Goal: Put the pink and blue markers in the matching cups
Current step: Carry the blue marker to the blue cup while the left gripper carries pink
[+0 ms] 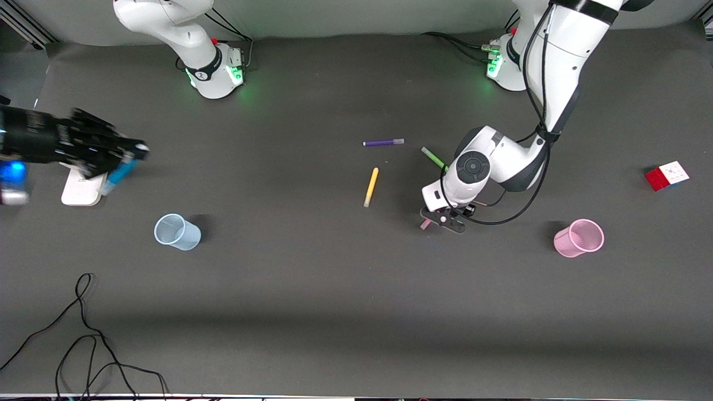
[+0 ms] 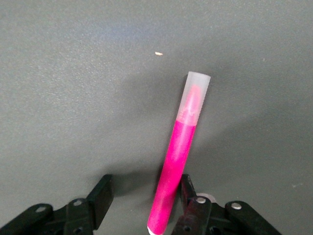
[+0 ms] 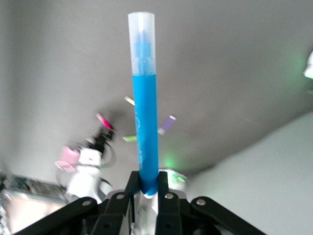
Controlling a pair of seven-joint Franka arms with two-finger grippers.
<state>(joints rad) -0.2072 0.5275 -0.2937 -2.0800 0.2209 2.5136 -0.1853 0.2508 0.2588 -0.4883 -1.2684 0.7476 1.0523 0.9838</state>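
Treat pink marker, lying flat between left gripper's open jaws with one finger touching and the other apart, as light, stiff, slick, so pinch squarely on the barrel; likewise blue marker, clamped by its tail in right gripper, aloft, cap outward.

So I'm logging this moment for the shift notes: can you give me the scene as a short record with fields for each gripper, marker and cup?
left gripper: low over the table, fingers straddling the bright pink felt-tip marker, one touching, not yet shut
right gripper: shut on the bright blue felt-tip marker, raised at the right arm's end of the table
pale blue translucent cup: upright, empty
pale pink translucent cup: upright, empty
extras: yellow marker, purple marker, green marker lying on the table
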